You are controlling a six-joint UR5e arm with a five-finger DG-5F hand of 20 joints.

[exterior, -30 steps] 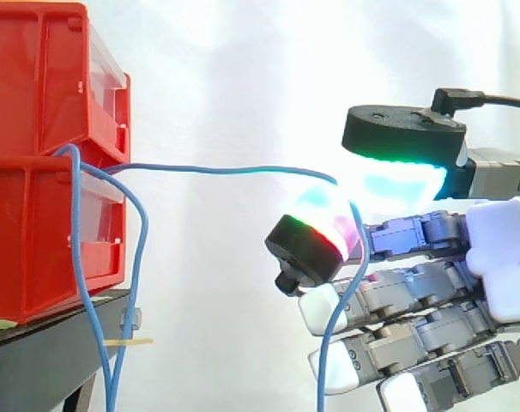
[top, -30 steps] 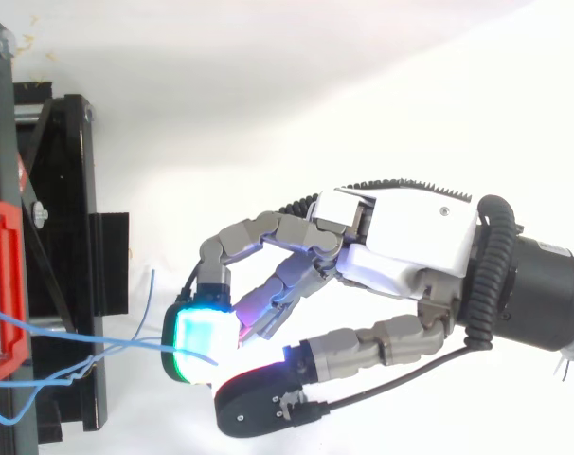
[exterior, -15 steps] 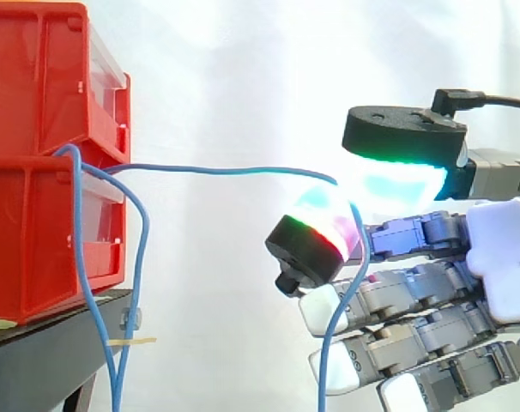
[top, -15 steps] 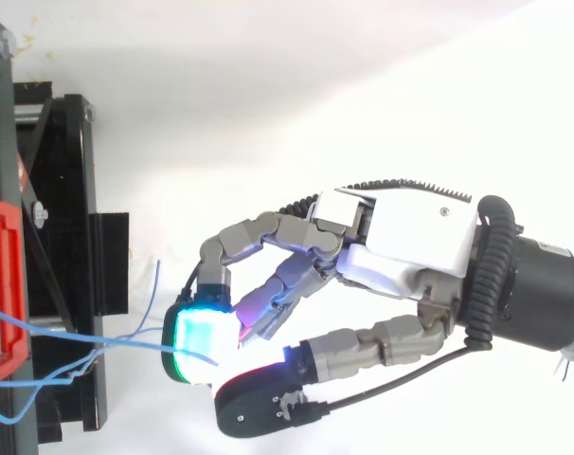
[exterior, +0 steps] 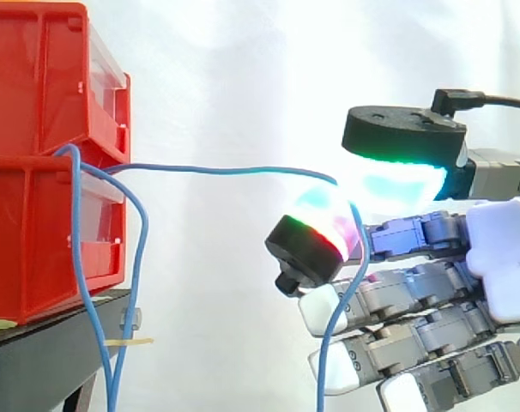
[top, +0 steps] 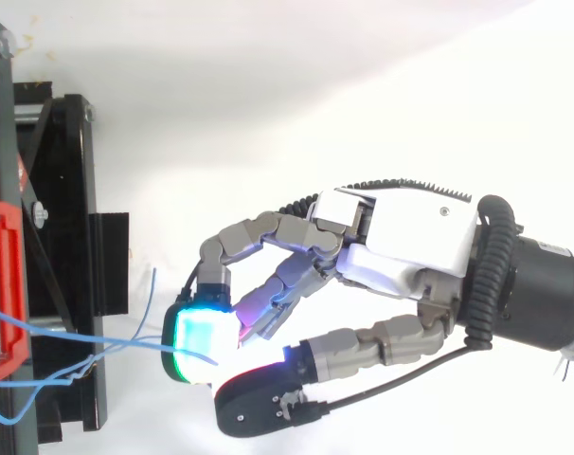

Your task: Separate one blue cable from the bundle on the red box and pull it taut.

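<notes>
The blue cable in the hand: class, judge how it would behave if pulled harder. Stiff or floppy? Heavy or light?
Probably floppy: past the hand the blue cable drops straight down, and it hangs in loops beside the red bins. Likely light: its level span barely sags. It might slip, being thin against broad fingertips.

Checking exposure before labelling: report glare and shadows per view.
Side view: fingertips of the robot hand bloom cyan-white, washing out the blue cable there; white curtain bright with soft grey vertical shadows. Top view: one pad glares white; soft grey shadow lies along the top edge.
</notes>
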